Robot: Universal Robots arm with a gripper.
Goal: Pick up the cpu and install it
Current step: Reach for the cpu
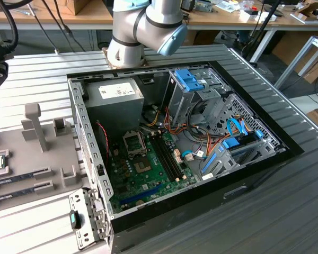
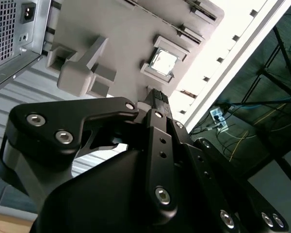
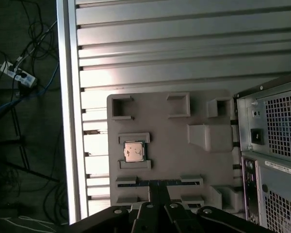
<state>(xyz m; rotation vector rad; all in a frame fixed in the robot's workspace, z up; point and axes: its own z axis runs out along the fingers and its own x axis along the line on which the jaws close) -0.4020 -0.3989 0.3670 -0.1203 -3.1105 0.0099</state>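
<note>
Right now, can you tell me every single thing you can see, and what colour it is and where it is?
cpu: one, silvery with a green rim, sitting in its pocket on the grey tray.
grey tray: one, grey, on the table beside the computer case.
memory sticks: looks like two, dark, in slots on the grey tray.
computer case: one, black and grey, lying open on the table.
green board: one, green, inside the case.
power supply: one, grey box, in the case near the arm's base.
blue clips: several, blue, on the drive cages.
table: one, ribbed silver metal.
robot arm: one, grey with a blue cap.
gripper: one, black, shut, empty, over the grey tray.
</note>
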